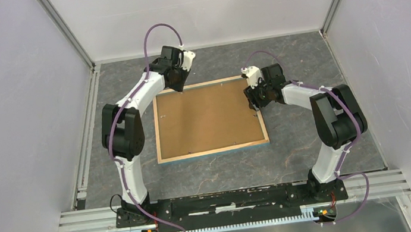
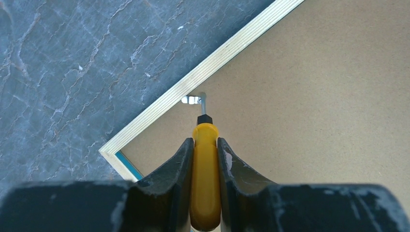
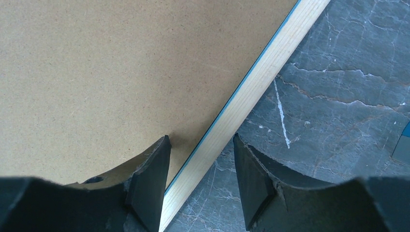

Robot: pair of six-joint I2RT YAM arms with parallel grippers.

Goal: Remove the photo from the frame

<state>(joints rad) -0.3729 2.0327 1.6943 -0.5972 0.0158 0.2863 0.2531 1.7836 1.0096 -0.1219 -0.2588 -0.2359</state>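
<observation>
- Top view: seeing the frame (image 1: 206,119) lying flat and back up on the table (image 1: 292,152), brown board facing the camera, pale edging around it.
- Finding the left gripper (image 1: 180,88) pointing down at the frame's far left corner, arm reaching in from the left.
- Finding the right gripper (image 1: 256,106) hanging at the frame's right side, near the far right corner.
- Left wrist view: showing the left gripper (image 2: 205,145) clamping a yellow-handled tool (image 2: 205,193), both fingers (image 2: 176,169) pressing against the handle.
- Tracing the tool's thin metal tip (image 2: 202,104) to a small shiny tab (image 2: 191,100) just inside the edging (image 2: 217,60), tip and tab touching or nearly so; not being able to tell which.
- Noting the board (image 2: 314,106) filling the right of this view, the table (image 2: 63,72) filling the left, and a sliver of blue border (image 2: 126,165) showing at the frame's corner.
- Right wrist view: showing the right gripper (image 3: 200,145) standing open and holding nothing, straddling the frame's side.
- Placing one finger (image 3: 152,179) over the board (image 3: 96,72) and the other (image 3: 251,183) over the table (image 3: 348,96), with the edging (image 3: 261,87) running diagonally between them.
- Not being able to tell whether either finger is touching the surface below.
</observation>
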